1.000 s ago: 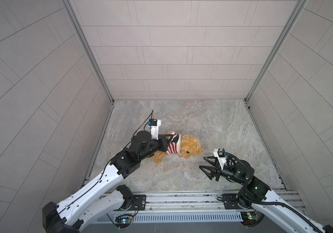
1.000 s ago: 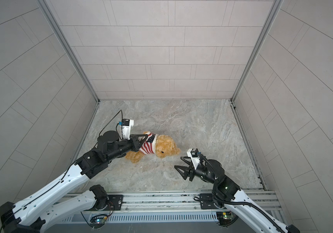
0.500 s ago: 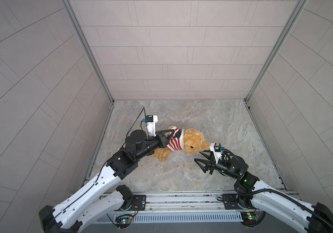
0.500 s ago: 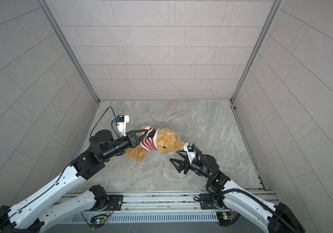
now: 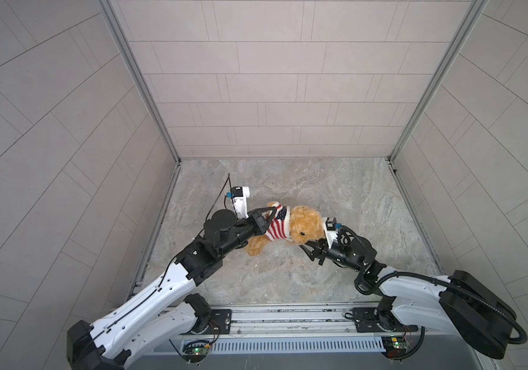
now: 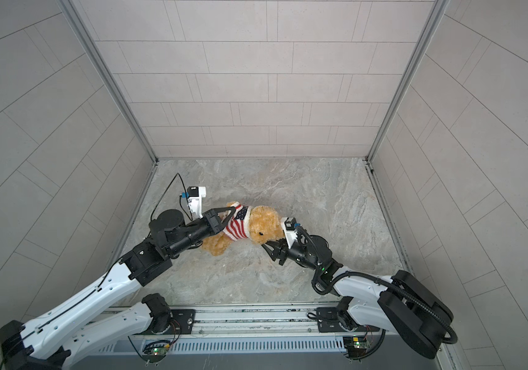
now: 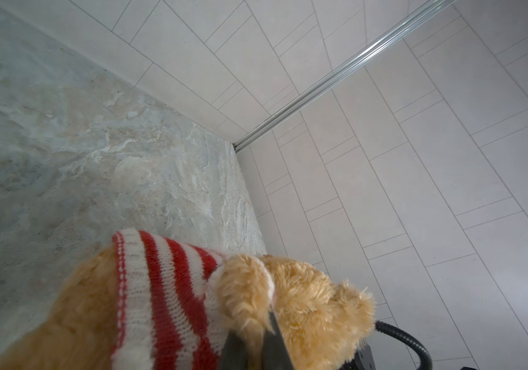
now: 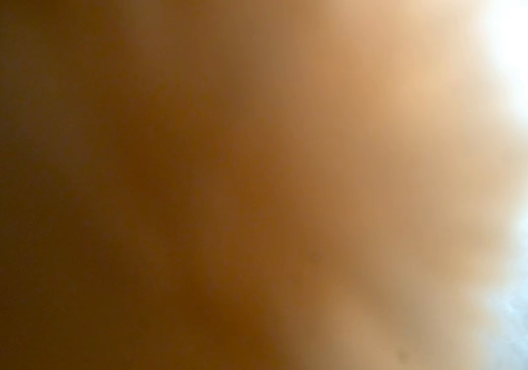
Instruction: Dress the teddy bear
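The teddy bear is held tilted over the stone floor, with its hind legs toward the floor. It wears a red-and-white striped sweater with a starred blue patch. My left gripper is shut on the bear's raised paw, which sticks out of the sleeve. The left wrist view shows my left gripper pinching that paw beside the sweater. My right gripper sits right under the bear's chin with its jaws apart. Blurred golden fur of the bear fills the right wrist view.
Tiled walls close in the stone floor on three sides, with metal corner posts. The arms' mounting rail runs along the front edge. The right arm's black cable hose loops near that arm's base.
My left gripper has carried the bear up and toward the right. My right gripper has moved in from the front right to the bear's head, and its jaws have narrowed.
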Motion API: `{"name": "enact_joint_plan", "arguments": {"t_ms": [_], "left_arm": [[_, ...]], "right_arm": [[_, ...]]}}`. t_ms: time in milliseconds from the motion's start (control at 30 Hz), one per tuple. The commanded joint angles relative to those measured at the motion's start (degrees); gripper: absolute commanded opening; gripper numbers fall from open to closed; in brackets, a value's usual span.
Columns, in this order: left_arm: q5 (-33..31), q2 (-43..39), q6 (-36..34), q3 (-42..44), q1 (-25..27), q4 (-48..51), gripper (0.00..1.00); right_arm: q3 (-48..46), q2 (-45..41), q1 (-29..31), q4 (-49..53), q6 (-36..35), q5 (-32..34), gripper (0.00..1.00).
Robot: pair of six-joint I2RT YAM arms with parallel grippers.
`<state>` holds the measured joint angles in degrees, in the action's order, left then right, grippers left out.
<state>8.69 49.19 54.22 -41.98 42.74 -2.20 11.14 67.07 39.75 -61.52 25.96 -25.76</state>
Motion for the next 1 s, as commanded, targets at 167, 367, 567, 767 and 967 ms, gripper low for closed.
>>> {"name": "enact_joint_plan", "arguments": {"t_ms": [167, 367, 567, 767, 967], "left_arm": [[-5.63, 0.67, 0.99, 4.24, -1.76, 3.23, 0.00], [-6.57, 5.31, 2.14, 8.25, -3.72, 0.31, 0.00], [-5.34, 12.21, 2.75, 10.21, -4.00, -3.82, 0.00], [-5.54, 15.17, 4.08, 12.48, -4.03, -6.62, 0.00], [-8.70, 17.63, 0.57, 13.17, -4.92, -3.71, 0.00]], "right_arm": [[-0.68, -1.77, 0.24, -3.33, 0.06, 2.62, 0.32], [-0.13, -6.11, 0.24, 9.31, -0.12, 4.24, 0.26], [0.58, -6.44, 0.24, 15.35, -0.29, 7.09, 0.25], [1.51, -1.58, 0.24, 12.94, 0.26, 7.97, 0.24], [0.31, 3.25, 0.16, 4.71, 0.23, 7.83, 0.23]]}}
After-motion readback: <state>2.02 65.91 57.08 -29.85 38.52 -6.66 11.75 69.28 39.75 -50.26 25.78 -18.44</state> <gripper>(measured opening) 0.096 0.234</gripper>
